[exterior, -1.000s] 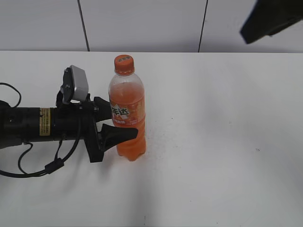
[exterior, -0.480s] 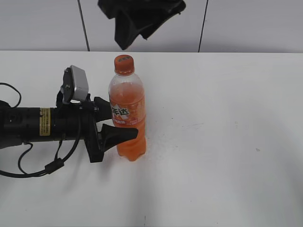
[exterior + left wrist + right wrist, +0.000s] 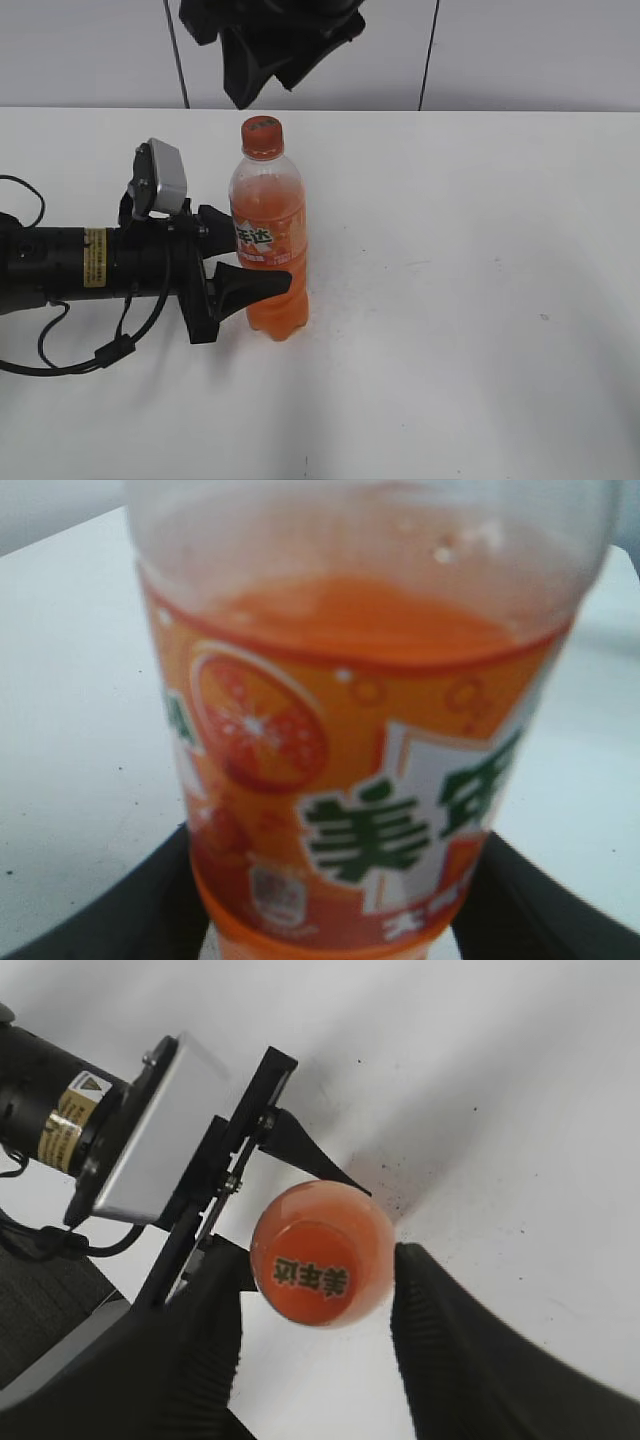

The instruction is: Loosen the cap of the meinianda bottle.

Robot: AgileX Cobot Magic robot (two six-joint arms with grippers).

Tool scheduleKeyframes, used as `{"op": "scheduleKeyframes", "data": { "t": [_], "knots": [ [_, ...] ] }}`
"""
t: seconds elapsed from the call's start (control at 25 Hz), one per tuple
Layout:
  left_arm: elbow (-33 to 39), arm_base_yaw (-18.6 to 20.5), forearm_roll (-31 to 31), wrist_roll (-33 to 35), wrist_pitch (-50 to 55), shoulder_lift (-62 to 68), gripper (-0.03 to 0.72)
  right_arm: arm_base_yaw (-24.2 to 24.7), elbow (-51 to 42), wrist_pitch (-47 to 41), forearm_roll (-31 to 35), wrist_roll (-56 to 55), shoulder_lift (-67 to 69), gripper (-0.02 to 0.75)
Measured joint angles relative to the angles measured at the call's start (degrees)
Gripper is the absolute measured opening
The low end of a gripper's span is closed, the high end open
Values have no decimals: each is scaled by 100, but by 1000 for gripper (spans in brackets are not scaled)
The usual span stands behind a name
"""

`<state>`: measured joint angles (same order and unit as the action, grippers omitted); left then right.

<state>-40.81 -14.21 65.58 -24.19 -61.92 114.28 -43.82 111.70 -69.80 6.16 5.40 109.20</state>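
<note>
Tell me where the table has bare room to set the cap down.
Bare: the whole table right of the meinianda bottle, and the strip in front of it. Crowded: left of the bottle, where the left gripper and its arm lie.

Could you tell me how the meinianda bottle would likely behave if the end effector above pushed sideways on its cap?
The meinianda bottle is tall and narrow, so probably tippy, though mostly full and braced by the left end effector. Its cap looks smooth, perhaps slippery.

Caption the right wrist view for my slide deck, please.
Right tool, open, poised above the orange cap while the left tool clamps the meinianda bottle.
</note>
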Motion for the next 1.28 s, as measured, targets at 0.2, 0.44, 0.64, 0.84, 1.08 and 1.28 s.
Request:
{"op": "scheduleKeyframes", "data": {
  "t": [0.2,0.44,0.64,0.84,1.08,1.28],
  "knots": [
    [0,0,5,0,-4,0,425,0,-160,-5,1,-122,20,366],
    [0,0,5,0,-4,0,425,0,-160,-5,52,-140,120,366],
    [0,0,5,0,-4,0,425,0,-170,-5,62,-145,228,366],
    [0,0,5,0,-4,0,424,0,-170,-5,70,-150,228,331],
    [0,0,5,-2,-4,0,424,0,-170,-5,77,-130,233,271],
    [0,0,5,-2,-4,0,424,0,-170,1,98,189,239,261]
  ]
}}
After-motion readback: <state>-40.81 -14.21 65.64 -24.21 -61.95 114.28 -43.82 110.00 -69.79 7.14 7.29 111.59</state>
